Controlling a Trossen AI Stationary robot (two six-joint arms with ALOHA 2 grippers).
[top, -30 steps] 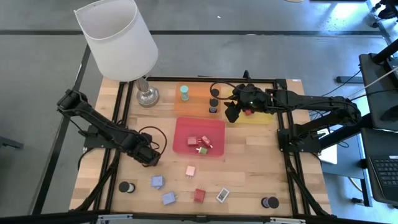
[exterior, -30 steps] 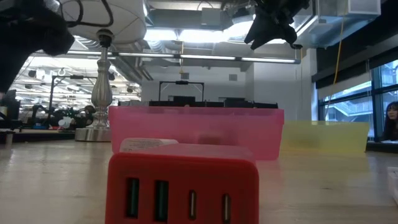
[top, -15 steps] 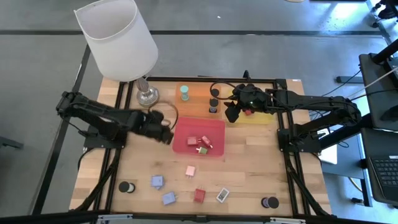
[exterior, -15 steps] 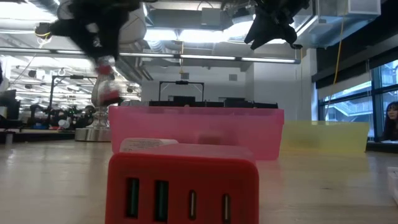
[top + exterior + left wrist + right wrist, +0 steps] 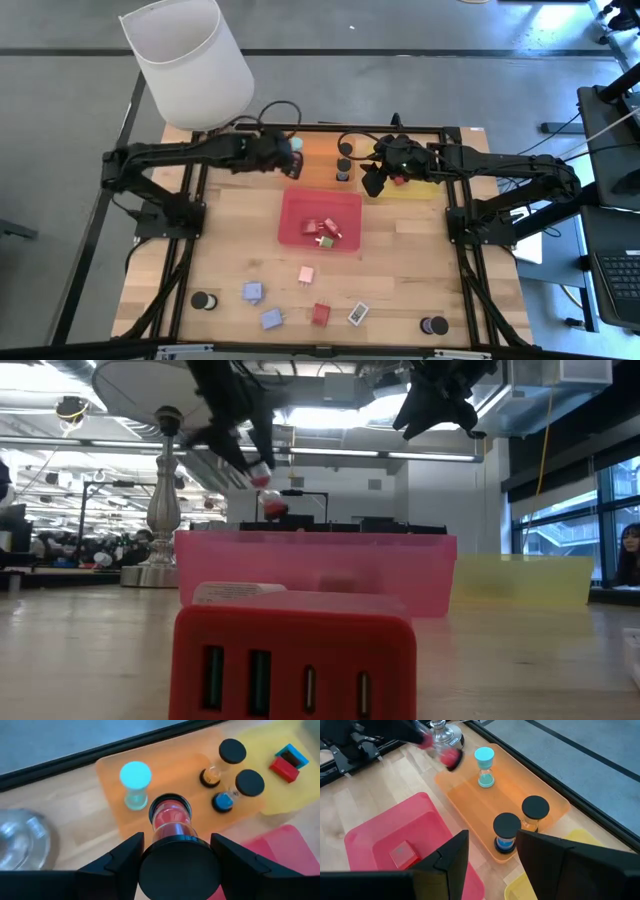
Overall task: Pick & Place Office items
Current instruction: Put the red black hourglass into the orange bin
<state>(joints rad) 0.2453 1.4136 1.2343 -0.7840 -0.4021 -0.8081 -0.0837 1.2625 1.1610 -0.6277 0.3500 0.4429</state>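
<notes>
My left gripper (image 5: 283,158) hangs above the orange tray (image 5: 318,160), shut on a black-capped sand timer with red sand (image 5: 170,817); the low view shows the timer (image 5: 265,490) below the fingers. On the tray stand a teal timer (image 5: 297,150) and two black-capped timers (image 5: 344,150) (image 5: 343,171). My right gripper (image 5: 374,181) is open, high over the gap between the orange tray and the yellow tray (image 5: 420,188). Blocks lie in the red tray (image 5: 295,235). Pink (image 5: 306,274), lavender (image 5: 253,292) and red (image 5: 321,313) blocks lie on the wood. My left gripper pinches the sand timer between its two fingers at the black cap (image 5: 180,870) nearest the wrist. The fingers slant down from above and run along the timer. The glass with red sand (image 5: 170,820) and the far cap stick out past the fingertips, lifted clear above the orange tray.
A white-shaded lamp's base (image 5: 238,152) stands just left of the orange tray. A white rectangle (image 5: 357,314) and black cylinders (image 5: 203,300) (image 5: 434,325) lie near the table's near edge. Red and teal pieces (image 5: 399,180) sit in the yellow tray. A red charger block (image 5: 295,660) fills the low view's foreground.
My left arm has swung from the table's near left, past the red tray's left side, up and toward the far edge, and now is over the orange tray. It has carried the red-sand timer with it.
</notes>
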